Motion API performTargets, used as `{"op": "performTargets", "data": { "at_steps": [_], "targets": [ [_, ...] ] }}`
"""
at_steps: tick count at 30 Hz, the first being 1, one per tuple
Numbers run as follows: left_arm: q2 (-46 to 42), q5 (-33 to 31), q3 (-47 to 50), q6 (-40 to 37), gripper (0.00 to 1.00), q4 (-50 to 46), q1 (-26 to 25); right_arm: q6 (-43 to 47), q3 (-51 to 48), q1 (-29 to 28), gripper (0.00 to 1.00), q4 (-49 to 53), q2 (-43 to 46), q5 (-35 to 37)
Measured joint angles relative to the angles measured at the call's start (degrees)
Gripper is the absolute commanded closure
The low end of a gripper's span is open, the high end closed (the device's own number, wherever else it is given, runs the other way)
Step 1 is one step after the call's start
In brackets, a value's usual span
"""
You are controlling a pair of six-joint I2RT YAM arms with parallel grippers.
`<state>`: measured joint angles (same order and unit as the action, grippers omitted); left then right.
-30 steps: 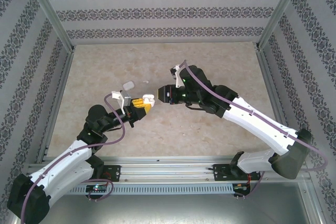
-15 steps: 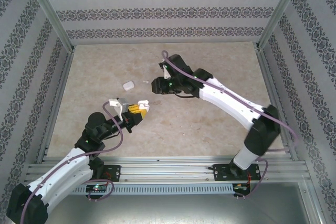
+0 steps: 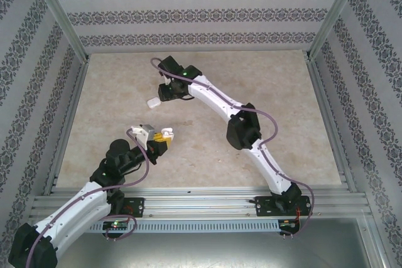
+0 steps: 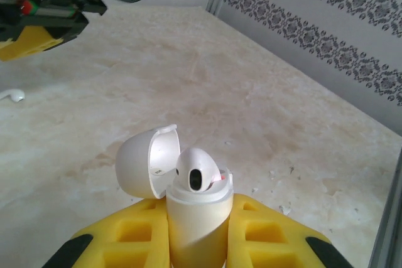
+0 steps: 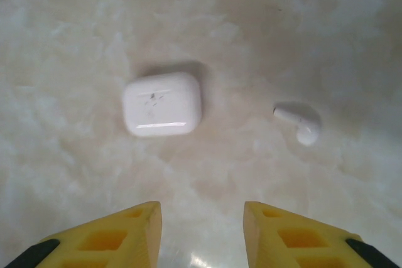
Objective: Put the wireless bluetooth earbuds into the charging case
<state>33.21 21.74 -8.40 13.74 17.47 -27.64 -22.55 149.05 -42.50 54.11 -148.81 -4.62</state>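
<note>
The left pincer (image 4: 196,243) is clenched on the open case (image 4: 196,208), which stands upright at the bottom centre with its lid (image 4: 146,169) tipped to the left. One earbud (image 4: 193,172) sits inside, head up. The loose earbud (image 5: 300,123) lies flat on the bench (image 5: 75,23) at the right of the frame, stem pointing left, near the shut case (image 5: 162,103). The right pincer (image 5: 201,213) is released, with nothing between it and them. I count two earbuds and two cases.

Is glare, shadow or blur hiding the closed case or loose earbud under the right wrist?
Right wrist: soft focus, low contrast, yet the closed case and loose earbud stand out by soft shadows; a faint glare strip on the case's near edge. Left wrist: open case sharp, background softer. Top external: even light, closed case tiny.
</note>
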Motion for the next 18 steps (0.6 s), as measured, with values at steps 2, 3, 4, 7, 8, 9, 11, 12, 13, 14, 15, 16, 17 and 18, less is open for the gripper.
{"op": "performTargets", "data": {
  "at_steps": [2,3,4,7,8,9,11,12,13,14,15,16,17,18],
  "targets": [
    [0.52,-0.37,0.02,-0.11,1.00,-0.11,0.00,0.52,2.71,0.31,0.58,1.29,-3.02,0.50],
    [0.74,-0.63,0.04,-0.13,1.00,-0.11,0.00,0.70,2.73,0.50,0.57,1.70,-3.67,0.68],
    [0.90,-0.72,0.04,-0.15,1.00,-0.13,0.00,0.90,2.69,0.83,0.56,2.08,-4.17,0.76],
    [1.36,-1.16,0.04,-0.17,1.00,-0.09,0.00,1.36,1.53,2.25,0.56,1.81,-4.46,0.83],
    [1.64,-1.27,0.04,-0.17,1.00,-0.04,0.00,1.51,1.31,2.78,0.56,1.40,-4.46,0.85],
    [2.03,-1.33,0.04,-0.17,1.00,0.02,0.00,1.57,0.98,3.30,0.55,0.87,-4.46,0.87],
    [2.93,-1.46,0.04,-0.17,1.00,0.02,0.00,1.77,0.52,3.96,0.53,-0.13,-4.46,1.01],
    [3.63,-1.49,0.04,-0.17,1.00,0.09,0.00,1.90,0.44,4.37,0.53,-0.61,-4.46,1.05],
    [4.09,-1.49,0.04,-0.17,1.00,0.09,0.00,1.97,0.44,4.59,0.52,-1.03,-4.46,1.18],
    [4.70,-1.49,0.04,-0.17,1.00,0.11,0.00,1.97,0.44,4.92,0.52,-1.53,-4.46,1.36],
    [5.40,-1.49,0.04,-0.15,1.00,0.37,0.00,1.97,0.44,5.16,0.52,-2.19,-4.48,1.38],
    [5.88,-1.46,0.04,-0.15,1.00,0.68,0.00,1.97,0.44,5.20,0.52,-2.75,-4.48,1.42],
    [6.49,-1.46,0.04,-0.13,1.00,1.09,0.00,1.97,0.44,5.29,0.51,-3.39,-4.57,1.40],
    [6.99,-1.46,0.04,-0.13,1.00,1.36,0.00,1.95,0.44,5.35,0.50,-4.02,-4.70,1.38]
  ]
}}
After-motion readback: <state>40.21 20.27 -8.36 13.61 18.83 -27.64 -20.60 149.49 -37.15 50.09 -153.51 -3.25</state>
